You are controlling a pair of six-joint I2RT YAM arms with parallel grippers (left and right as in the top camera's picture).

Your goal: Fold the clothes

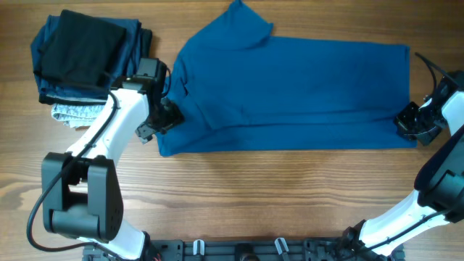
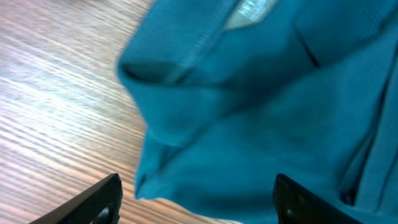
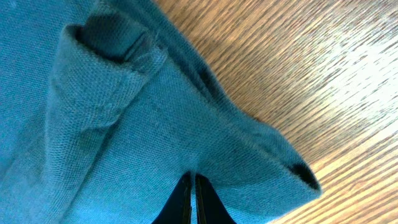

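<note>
Two wrist views settle what overhead hides: right gripper (image 3: 193,190) pinches the shirt (image 1: 290,87); left gripper (image 2: 198,190) stands spread wide.

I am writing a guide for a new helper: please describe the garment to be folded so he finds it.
Find the middle of the wooden table. There a plain medium-blue short-sleeved T-shirt lies spread out as a long band. Unlike the stack of folded black, navy and grey speckled pieces at the far left, it lies alone, in brighter blue.

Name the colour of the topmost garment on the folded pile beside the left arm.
Black; the topmost garment shows best in the overhead view.
</note>
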